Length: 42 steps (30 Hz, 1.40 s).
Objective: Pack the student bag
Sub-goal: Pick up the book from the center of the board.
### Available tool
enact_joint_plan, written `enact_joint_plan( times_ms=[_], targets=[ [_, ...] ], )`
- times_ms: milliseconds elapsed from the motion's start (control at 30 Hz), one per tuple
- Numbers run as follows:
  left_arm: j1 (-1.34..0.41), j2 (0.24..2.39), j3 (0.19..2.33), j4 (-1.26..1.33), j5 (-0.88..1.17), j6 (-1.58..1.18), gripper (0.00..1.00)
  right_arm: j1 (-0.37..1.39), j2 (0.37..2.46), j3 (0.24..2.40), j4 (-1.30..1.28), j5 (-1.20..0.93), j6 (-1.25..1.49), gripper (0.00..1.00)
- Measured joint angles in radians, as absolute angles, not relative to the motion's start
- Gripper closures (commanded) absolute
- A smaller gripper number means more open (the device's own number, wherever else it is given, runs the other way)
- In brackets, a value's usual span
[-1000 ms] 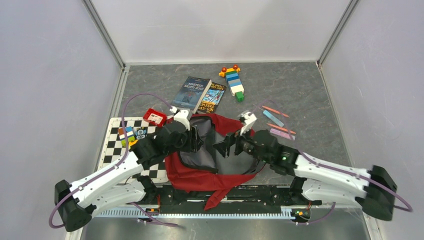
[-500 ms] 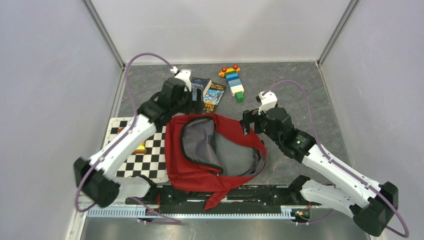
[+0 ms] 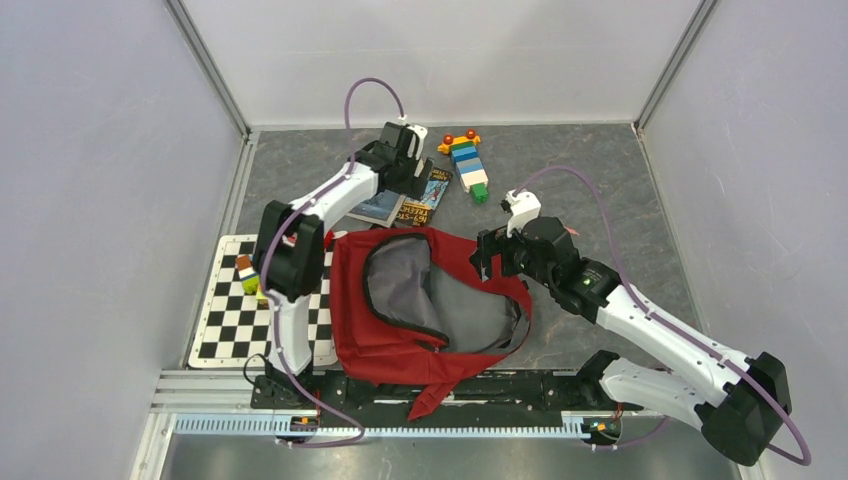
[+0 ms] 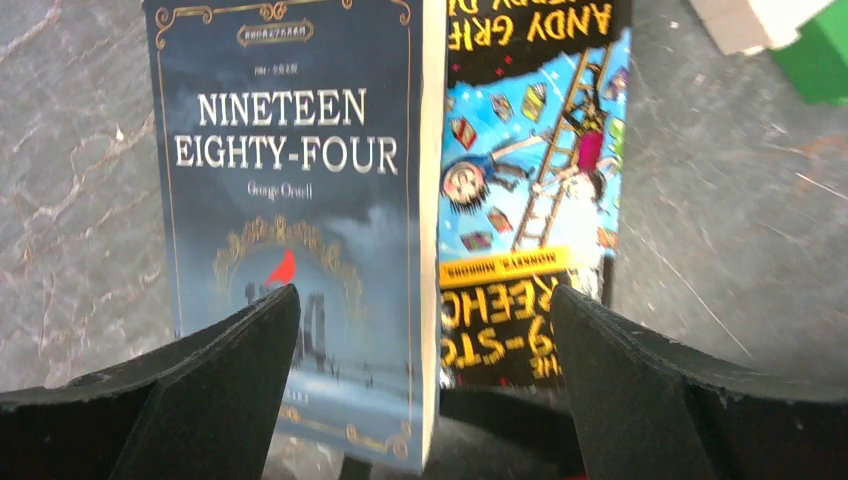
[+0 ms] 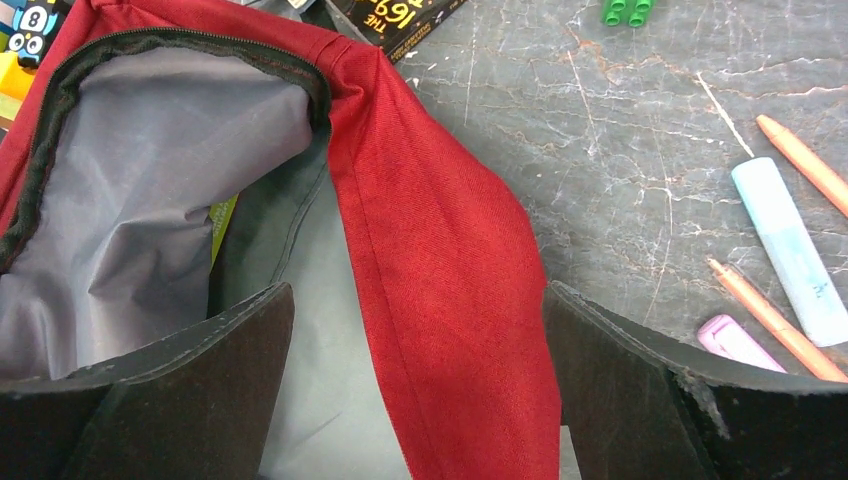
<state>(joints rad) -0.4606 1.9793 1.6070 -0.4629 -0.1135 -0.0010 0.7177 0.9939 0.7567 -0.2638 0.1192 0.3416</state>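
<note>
The student bag [image 3: 372,345] is a big dark-red backpack lying at the near middle, its zip open and grey lining [image 3: 440,300] showing. My left gripper [image 3: 408,172] hovers open over two books at the far middle. In the left wrist view its jaws [image 4: 422,290] stand wide above the blue "Nineteen Eighty-Four" book [image 4: 290,200] and a colourful book [image 4: 530,200], holding nothing. My right gripper [image 3: 487,255] hangs open at the bag's right rim. In the right wrist view it [image 5: 417,290] straddles the red fabric edge [image 5: 450,280] without touching it.
A stack of toy blocks [image 3: 465,165] lies right of the books. Orange pencils [image 5: 805,160] and a pale blue highlighter [image 5: 790,250] lie right of the bag. A chessboard [image 3: 225,320] sits at the left with a small coloured toy [image 3: 247,272] on it.
Both grippers left the bag's mouth and the left one opened wide. The left arm swung far forward to the books. The right gripper drew back to the bag's right rim.
</note>
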Motion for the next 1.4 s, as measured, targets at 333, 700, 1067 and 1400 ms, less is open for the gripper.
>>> enact_joint_plan(
  times_ms=[333,700,1067,1400],
  targets=[
    [-0.46,2.218,1.781,-0.472,-0.186,0.088,0.0,0.712,0.979,0.738,-0.264,0.112,0.348,0.02],
    [-0.452,2.298,1.887,-0.495,-0.235,0.123,0.59,0.71,0.976,0.723,-0.261,0.109,0.359,0.05],
    [-0.438,2.257,1.823,-0.461,-0.241,0.124,0.98,0.709,0.939,0.699,-0.257,0.114,0.379,0.05],
    [-0.438,1.968,1.531,-0.351,-0.223,0.072,0.98,0.709,0.916,0.689,-0.257,0.124,0.397,0.04]
  ],
)
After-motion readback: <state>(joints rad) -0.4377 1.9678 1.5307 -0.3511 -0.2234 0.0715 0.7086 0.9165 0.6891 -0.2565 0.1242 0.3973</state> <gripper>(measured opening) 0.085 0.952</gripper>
